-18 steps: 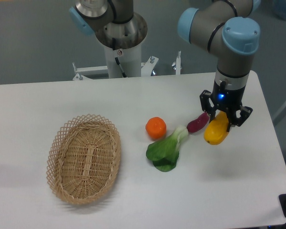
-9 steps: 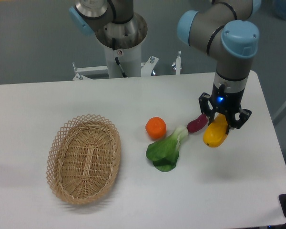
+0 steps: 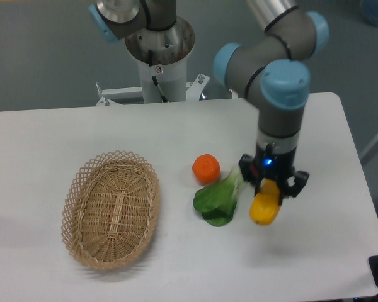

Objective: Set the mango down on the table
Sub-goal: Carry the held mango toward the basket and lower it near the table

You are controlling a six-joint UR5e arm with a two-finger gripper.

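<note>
- The end effector (image 3: 269, 189) points straight down from the arm (image 3: 280, 94) over the right half of the white tabletop (image 3: 176, 132), with a small blue light glowing on its body.
- Its two black fingers (image 3: 246, 170) are clamped on the upper end of the mango (image 3: 265, 206), one on each side of the fruit.
- The mango is yellow-orange and hangs roughly upright below the fingers, its lower, rounder end pointing down toward the tabletop.
- The bottom of the mango hangs well clear of the tabletop; a faint shadow lies directly under it.
- Just to the left of the mango lies a leafy green vegetable (image 3: 218, 200), with its pale stalk end angled up toward the end effector and its dark leaves spread toward the lower left.
- The stalk end of the leafy green appears very close to the left finger; the finger is well above it, not touching.
- A round orange (image 3: 206, 168) sits on the tabletop just above and left of the leafy green, touching or nearly touching its leaves.
- An oval wicker basket (image 3: 111, 208) rests on the left part of the tabletop, well apart from the fruit and the end effector.
- Behind the tabletop stands the arm's grey metal base column (image 3: 159, 56), with a blue-capped joint (image 3: 104, 19) beside it at the upper left.
</note>
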